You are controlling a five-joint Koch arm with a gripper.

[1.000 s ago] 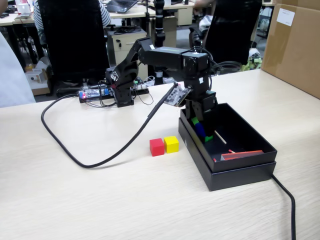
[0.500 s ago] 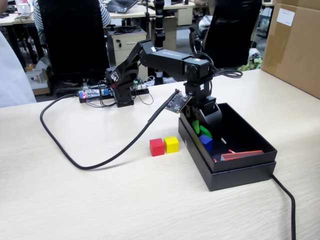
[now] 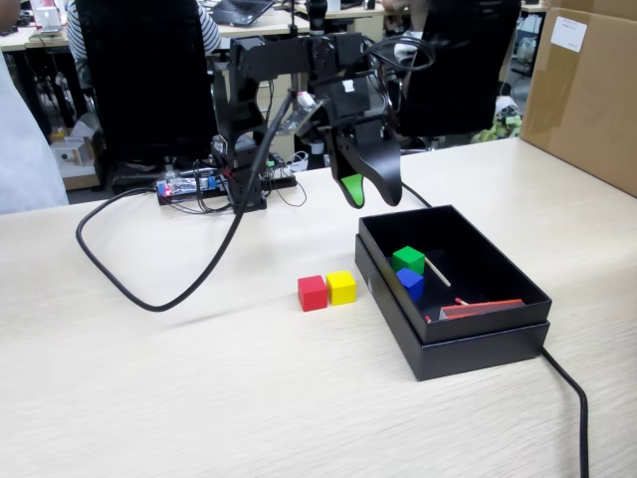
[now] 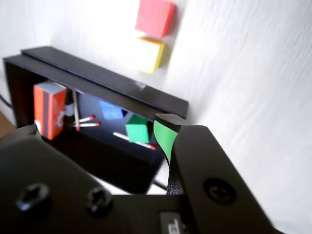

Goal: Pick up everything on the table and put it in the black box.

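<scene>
Two cubes lie inside the black box (image 3: 453, 334): the green cube (image 3: 408, 259) toward the far end and the blue cube (image 3: 410, 282) just in front of it in the fixed view, close together. Beside them in the box are a thin white stick (image 3: 439, 273) and a flat red-edged strip (image 3: 482, 310) along the near wall; the wrist view shows that strip as an orange-red matchbox (image 4: 48, 109) with loose matches (image 4: 87, 121) near it. The other two cubes sit outside on the pale wood-grain surface (image 3: 199, 378), just left of the box in the fixed view: the red cube (image 3: 312, 293) and the yellow cube (image 3: 341, 288), side by side and touching or nearly so. The gripper (image 3: 366, 194) hangs in the air above the surface, behind the far end of the box, with its jaws spread and nothing between them; a green pad shows on the inner face of one finger. A thick black cable (image 3: 149, 289) loops across the surface from the arm.
</scene>
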